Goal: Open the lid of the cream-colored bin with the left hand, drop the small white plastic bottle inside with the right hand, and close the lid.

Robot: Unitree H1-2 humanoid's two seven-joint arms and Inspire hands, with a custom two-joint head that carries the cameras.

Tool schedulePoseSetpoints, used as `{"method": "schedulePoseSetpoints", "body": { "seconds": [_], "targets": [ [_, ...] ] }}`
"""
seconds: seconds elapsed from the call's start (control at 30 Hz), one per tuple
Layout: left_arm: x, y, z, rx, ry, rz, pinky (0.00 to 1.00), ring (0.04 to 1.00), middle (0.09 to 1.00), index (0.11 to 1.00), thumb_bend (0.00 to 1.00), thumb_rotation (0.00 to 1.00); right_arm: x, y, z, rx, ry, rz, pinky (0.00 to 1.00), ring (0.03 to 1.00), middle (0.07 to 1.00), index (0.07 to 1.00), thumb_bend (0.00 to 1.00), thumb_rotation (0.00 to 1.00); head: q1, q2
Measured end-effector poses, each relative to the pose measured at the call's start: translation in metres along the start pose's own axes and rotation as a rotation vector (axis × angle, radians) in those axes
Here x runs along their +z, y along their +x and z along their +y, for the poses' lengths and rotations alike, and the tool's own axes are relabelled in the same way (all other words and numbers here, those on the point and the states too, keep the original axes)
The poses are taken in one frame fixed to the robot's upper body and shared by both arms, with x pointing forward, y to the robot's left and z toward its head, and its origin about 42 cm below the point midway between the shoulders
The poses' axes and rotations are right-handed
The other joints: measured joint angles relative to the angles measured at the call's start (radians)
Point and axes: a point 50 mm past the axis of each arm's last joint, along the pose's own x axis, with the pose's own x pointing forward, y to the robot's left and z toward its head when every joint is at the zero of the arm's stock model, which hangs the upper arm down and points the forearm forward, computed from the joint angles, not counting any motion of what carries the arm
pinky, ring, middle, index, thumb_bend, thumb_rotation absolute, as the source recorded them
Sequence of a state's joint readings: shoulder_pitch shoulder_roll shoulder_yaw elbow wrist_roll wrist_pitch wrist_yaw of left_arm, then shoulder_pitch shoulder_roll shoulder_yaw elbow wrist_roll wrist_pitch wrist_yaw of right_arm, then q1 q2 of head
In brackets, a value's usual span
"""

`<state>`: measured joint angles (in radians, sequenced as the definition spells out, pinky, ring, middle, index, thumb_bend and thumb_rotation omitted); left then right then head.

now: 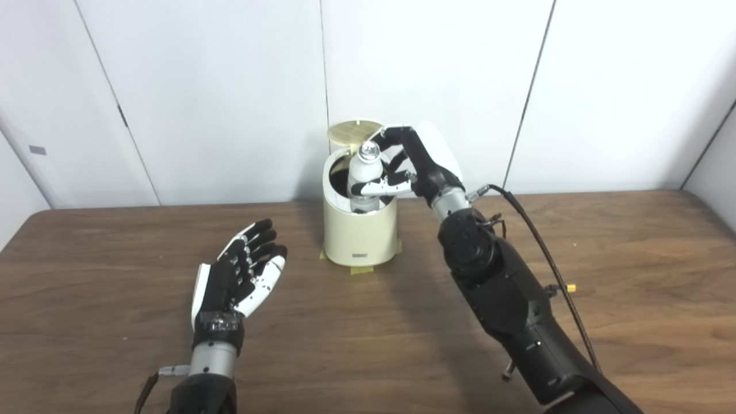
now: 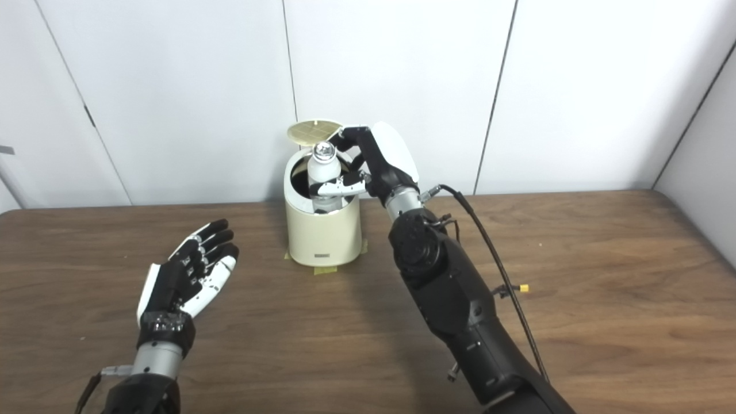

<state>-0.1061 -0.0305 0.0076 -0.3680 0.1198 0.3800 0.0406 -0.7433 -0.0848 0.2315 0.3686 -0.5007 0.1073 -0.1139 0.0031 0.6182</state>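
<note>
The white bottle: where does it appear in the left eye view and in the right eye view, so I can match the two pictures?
Left eye view: the white bottle is just left of centre, upper half, upright in the mouth of the cream bin, held by the right hand.
Right eye view: the bottle sits further left, at the same height.
Shared landmark: the raised lid right behind the bottle's cap.

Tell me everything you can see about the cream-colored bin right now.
The cream-colored bin is a smooth, plastic-looking upright cylinder near the table's back edge, with yellowish tape at its base. Its round lid is tipped up at the back, showing a gridded underside and a dark interior. The right hand holds the white bottle upright in the opening.
</note>
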Motion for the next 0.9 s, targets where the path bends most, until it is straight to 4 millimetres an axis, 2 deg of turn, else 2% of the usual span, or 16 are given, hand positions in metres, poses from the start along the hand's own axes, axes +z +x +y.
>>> {"method": "schedulePoseSetpoints", "body": {
  "seconds": [0.3,0.47,0.53,0.6,0.9],
  "targets": [
    [0.0014,0.0004,-0.0048,-0.011,0.012,-0.005,0.77,0.81,0.815,0.831,0.41,0.25,-0.0001,0.0001,-0.0006,0.003,0.006,0.001,0.68,0.745,0.685,0.489,0.51,0.16,0.014,-0.002],
    [0.0016,0.0004,-0.0078,-0.009,0.022,0.0,0.79,0.822,0.816,0.82,0.41,0.23,-0.0005,0.0001,-0.001,0.015,0.008,0.001,0.69,0.783,0.741,0.496,0.51,0.16,0.017,-0.002],
    [0.0018,0.0007,-0.0084,-0.006,0.024,0.003,0.8,0.833,0.821,0.82,0.42,0.24,-0.0007,0.0007,-0.0022,0.026,-0.002,-0.004,0.71,0.81,0.794,0.723,0.64,0.31,0.018,0.0],
    [0.0016,0.0009,-0.0087,-0.007,0.028,0.01,0.81,0.843,0.828,0.821,0.41,0.25,0.0002,0.0019,-0.0032,0.041,-0.015,-0.011,0.72,0.819,0.819,0.796,0.68,0.34,0.018,0.0],
    [0.0018,0.0014,-0.0097,-0.006,0.04,0.016,0.82,0.851,0.833,0.816,0.43,0.25,0.0006,0.0026,-0.0034,0.048,-0.013,-0.015,0.72,0.815,0.834,0.845,0.7,0.34,0.02,-0.002]
  ]
}}
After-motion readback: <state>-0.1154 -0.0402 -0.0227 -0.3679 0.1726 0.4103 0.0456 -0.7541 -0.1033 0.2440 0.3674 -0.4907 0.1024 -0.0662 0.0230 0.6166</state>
